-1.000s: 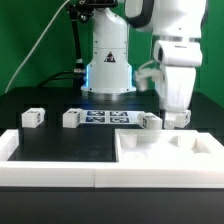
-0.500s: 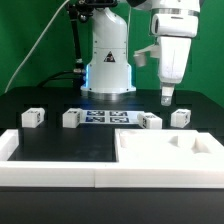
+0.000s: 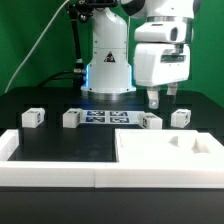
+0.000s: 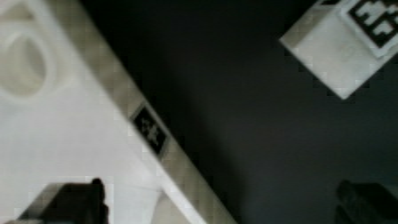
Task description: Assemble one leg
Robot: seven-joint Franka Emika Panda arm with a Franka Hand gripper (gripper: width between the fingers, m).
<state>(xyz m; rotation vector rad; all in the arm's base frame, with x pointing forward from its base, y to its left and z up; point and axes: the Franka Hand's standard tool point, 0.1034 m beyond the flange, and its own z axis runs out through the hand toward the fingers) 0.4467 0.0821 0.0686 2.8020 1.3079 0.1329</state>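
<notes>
One gripper (image 3: 160, 99), jaws wide apart, empty, hovers clear of parts. Target: nearest leg (image 3: 150, 121), at 7 o'clock from it in exterior view, just below fingertips. Next leg (image 3: 181, 117) at 4 o'clock. Long axis unreadable. Judgement: short descent needed.

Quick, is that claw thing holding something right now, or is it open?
gripper: open, fingers spread wide apart, holding nothing.

A green backdrop (image 3: 20, 30) stands behind the black table (image 3: 60, 140), apparently evenly lit.
</notes>
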